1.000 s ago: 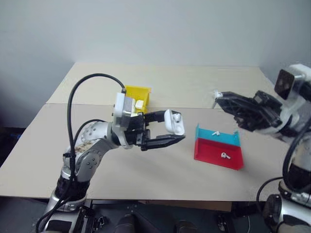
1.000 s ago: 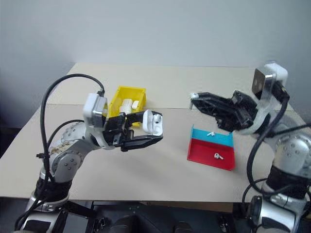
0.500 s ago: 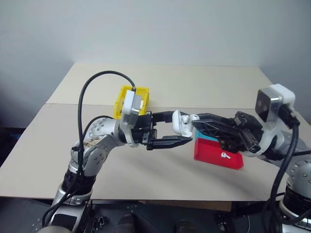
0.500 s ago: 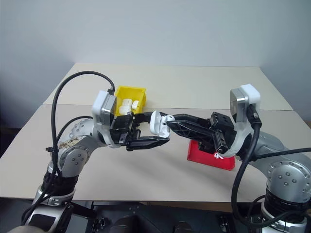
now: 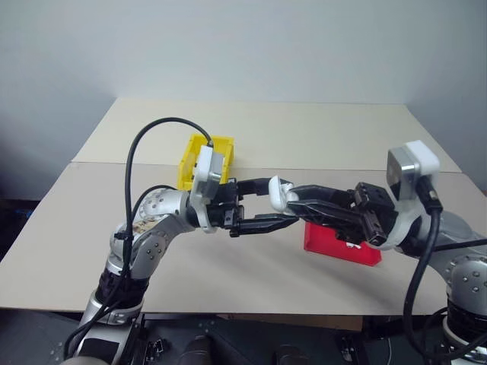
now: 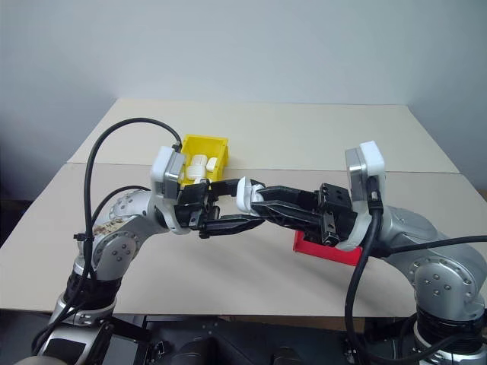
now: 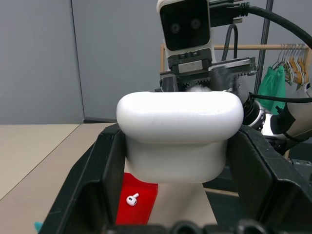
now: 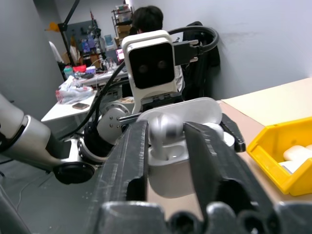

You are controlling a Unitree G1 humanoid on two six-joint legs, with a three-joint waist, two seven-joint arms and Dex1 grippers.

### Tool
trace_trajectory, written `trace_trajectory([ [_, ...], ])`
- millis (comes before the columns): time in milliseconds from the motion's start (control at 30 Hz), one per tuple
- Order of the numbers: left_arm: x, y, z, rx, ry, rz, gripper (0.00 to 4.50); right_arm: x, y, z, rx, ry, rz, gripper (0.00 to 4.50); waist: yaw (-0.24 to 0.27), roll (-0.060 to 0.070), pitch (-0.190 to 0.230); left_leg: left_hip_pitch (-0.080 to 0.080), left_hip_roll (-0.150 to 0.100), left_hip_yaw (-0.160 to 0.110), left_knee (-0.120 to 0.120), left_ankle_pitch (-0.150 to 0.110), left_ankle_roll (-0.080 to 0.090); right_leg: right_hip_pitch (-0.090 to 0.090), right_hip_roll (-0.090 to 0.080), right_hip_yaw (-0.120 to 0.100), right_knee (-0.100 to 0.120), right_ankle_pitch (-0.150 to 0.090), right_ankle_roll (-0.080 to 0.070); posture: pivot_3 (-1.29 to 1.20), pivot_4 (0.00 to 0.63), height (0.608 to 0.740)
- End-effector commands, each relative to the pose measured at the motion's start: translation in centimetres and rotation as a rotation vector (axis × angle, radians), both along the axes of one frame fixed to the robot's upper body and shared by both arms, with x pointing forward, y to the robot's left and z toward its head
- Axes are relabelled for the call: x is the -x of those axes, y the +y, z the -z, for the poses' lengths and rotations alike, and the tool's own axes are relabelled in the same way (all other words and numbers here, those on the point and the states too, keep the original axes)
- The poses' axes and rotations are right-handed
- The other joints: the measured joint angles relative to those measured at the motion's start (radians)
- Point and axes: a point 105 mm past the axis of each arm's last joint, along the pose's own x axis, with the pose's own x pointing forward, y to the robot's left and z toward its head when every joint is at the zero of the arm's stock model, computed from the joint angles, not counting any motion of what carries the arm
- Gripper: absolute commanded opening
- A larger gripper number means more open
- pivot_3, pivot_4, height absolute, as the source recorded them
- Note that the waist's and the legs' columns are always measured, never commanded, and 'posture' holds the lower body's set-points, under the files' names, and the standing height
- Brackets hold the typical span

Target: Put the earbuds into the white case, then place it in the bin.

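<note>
Since the earlier frames the right gripper (image 8: 165, 141) has swung in from over the red tray (image 5: 340, 247) and now meets the white case (image 6: 245, 195) in mid-air above the table (image 5: 251, 137), in front of the bin (image 6: 205, 148). The left gripper (image 5: 274, 204) is clamped on the white case, one finger against each side, with the open mouth turned toward the right arm. The right gripper's jaws are part-spread, and an earbud (image 8: 166, 127) sits between them, its bulb at the case's mouth; whether the jaws still pinch it cannot be told.

The coming move turns on alignment. The case lies straight ahead of the right jaws, along their pointing line, so the earbud probably needs only a short push along that line.

The right wrist view shows the earbud at the mouth, beneath the raised lid, and white cases already lying in the bin. The left wrist view shows instead the case's closed back and a second earbud (image 7: 131, 199) lying in the red tray below.
</note>
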Motion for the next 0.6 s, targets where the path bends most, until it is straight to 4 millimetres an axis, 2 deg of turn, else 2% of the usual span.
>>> trace_trajectory([
  [33, 1.1, -0.2, -1.3, 0.032, -0.061, 0.04, 2.8, 0.5, 0.2, 0.5, 0.054, -0.033, -0.01, 2.98, 0.0, 0.0, 0.0, 0.0, 0.0, 0.0, 0.0, 0.0, 0.0, 0.0, 0.0, 0.0, 0.0, 0.0, 0.0, 0.0, 0.15, 0.74],
  [133, 1.1, -0.2, -1.3, 0.031, -0.063, 0.038, 2.8, 0.4, 0.0, 0.4, 0.059, -0.048, -0.007, 4.0, 0.0, 0.0, 0.0, 0.0, 0.0, 0.0, 0.0, 0.0, 0.0, 0.0, 0.0, 0.0, 0.0, 0.0, 0.0, 0.0, 0.15, 0.74],
  [300, 0.8, -0.1, -1.0, 0.023, -0.055, 0.03, 2.8, 0.4, -1.5, -0.7, 0.064, -0.083, 0.013, 4.0, 0.001, 0.0, 0.0, 0.0, 0.0, 0.0, 0.0, 0.0, 0.0, 0.0, 0.0, 0.0, 0.0, 0.0, 0.0, 0.0, 0.15, 0.74],
  [433, 0.2, -0.1, -0.1, 0.003, -0.033, 0.018, 2.8, 0.3, -2.5, -2.6, 0.049, -0.129, 0.008, 3.18, 0.002, 0.0, 0.0, 0.0, 0.0, 0.0, 0.0, 0.0, 0.0, 0.0, 0.0, 0.0, 0.0, 0.0, 0.0, 0.0, 0.15, 0.74],
  [500, -0.3, -0.3, 0.5, -0.011, -0.02, 0.003, 2.8, 0.0, -2.4, -3.3, 0.064, -0.164, 0.01, 2.45, -0.002, 0.0, 0.0, 0.0, 0.0, 0.0, 0.0, 0.0, 0.0, 0.0, 0.0, 0.0, 0.0, 0.0, 0.0, 0.0, 0.15, 0.74],
  [600, -1.0, -0.7, 1.4, -0.031, -0.005, -0.009, 2.8, -1.0, -0.9, -3.5, 0.156, -0.224, 0.019, 1.45, -0.007, 0.0, 0.0, 0.0, 0.0, 0.0, 0.0, 0.0, 0.0, 0.0, 0.0, 0.0, 0.0, 0.0, 0.0, 0.0, 0.15, 0.74],
])
